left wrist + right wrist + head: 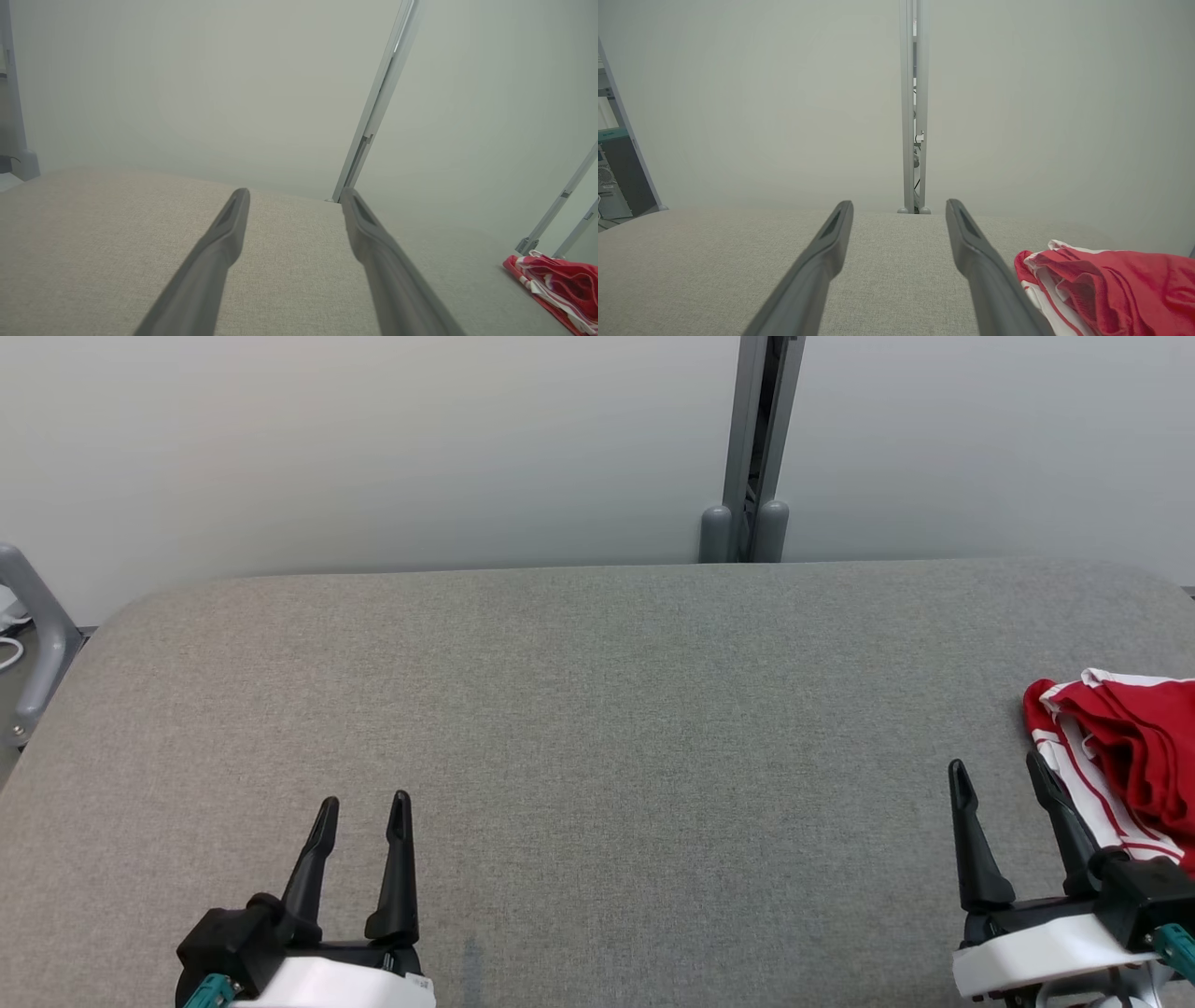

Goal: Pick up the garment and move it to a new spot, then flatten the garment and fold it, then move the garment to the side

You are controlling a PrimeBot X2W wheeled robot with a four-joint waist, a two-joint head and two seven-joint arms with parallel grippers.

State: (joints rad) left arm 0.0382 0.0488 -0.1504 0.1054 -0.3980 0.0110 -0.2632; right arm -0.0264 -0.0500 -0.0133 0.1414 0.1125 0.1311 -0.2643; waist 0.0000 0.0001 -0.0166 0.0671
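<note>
— What's cut off?
— The red-and-white garment (1134, 747), bunched at the grey table's (597, 709) right edge, runs out of my frame.
— Claws?
— Left gripper (365, 798) and right gripper (995, 762) gape wide, both empty; the right is just beside the garment. Open table between the 2.

Garment (1141, 747) soft cloth; table (597, 709) woven (matt)
</note>
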